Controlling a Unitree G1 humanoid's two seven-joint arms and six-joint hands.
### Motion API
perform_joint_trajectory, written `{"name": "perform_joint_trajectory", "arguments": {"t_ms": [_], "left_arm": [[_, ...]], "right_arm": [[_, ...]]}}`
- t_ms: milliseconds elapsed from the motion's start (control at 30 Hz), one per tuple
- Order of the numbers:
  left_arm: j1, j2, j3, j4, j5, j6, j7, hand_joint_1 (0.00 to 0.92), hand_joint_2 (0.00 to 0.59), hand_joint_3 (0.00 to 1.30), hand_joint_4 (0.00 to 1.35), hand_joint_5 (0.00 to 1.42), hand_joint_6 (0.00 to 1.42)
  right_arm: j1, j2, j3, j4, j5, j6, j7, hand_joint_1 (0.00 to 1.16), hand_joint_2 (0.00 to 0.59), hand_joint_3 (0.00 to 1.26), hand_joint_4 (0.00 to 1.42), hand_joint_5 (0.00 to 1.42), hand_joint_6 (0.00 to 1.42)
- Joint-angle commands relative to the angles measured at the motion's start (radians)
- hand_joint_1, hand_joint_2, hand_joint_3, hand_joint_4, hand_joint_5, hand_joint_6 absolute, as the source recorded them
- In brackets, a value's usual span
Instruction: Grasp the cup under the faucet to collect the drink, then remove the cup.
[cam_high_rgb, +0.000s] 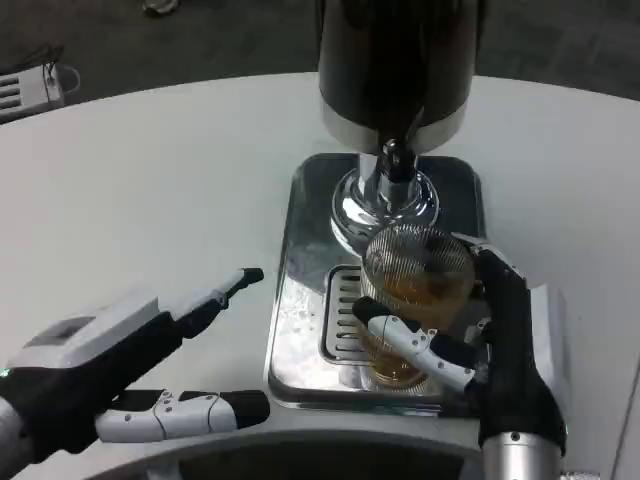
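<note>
At lower right of centre, the right hand (478, 335) grips the cup (412, 290) of amber drink below the faucet (396, 160), and should lift it level; the left hand (130, 365) waits released.

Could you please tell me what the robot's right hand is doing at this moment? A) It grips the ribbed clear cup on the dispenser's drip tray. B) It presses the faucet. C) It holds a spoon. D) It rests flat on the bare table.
A: the right hand has its fingers wrapped around the cup of amber drink, which stands on the drip tray under the faucet.
</note>
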Motion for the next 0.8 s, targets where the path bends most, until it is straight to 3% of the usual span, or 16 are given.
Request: {"name": "perform_joint_trajectory", "arguments": {"t_ms": [33, 400, 600, 800], "left_arm": [[-0.006, -0.004, -0.017, 0.015, 0.015, 0.006, 0.007, 0.0, 0.085, 0.03, 0.0, 0.09, 0.19], [-0.007, -0.001, -0.017, 0.026, 0.013, -0.001, 0.013, 0.0, 0.085, 0.03, 0.0, 0.09, 0.19], [-0.014, 0.003, -0.01, 0.029, 0.01, -0.01, 0.018, 0.0, 0.085, 0.03, 0.0, 0.09, 0.19], [-0.016, 0.007, -0.002, 0.03, 0.009, -0.024, 0.023, 0.0, 0.085, 0.03, 0.0, 0.09, 0.19]], "right_arm": [[-0.006, 0.003, -0.002, -0.031, -0.024, -0.015, 0.029, 0.99, 0.259, 1.19, 1.42, 1.42, 1.42], [0.006, 0.009, 0.004, -0.055, -0.036, -0.03, 0.089, 0.99, 0.258, 1.19, 1.42, 1.42, 1.42], [0.052, -0.007, 0.015, -0.128, -0.035, -0.034, 0.145, 0.99, 0.258, 1.19, 1.42, 1.42, 1.42], [0.155, -0.037, 0.013, -0.271, -0.017, -0.028, 0.229, 0.99, 0.258, 1.19, 1.42, 1.42, 1.42]]}}
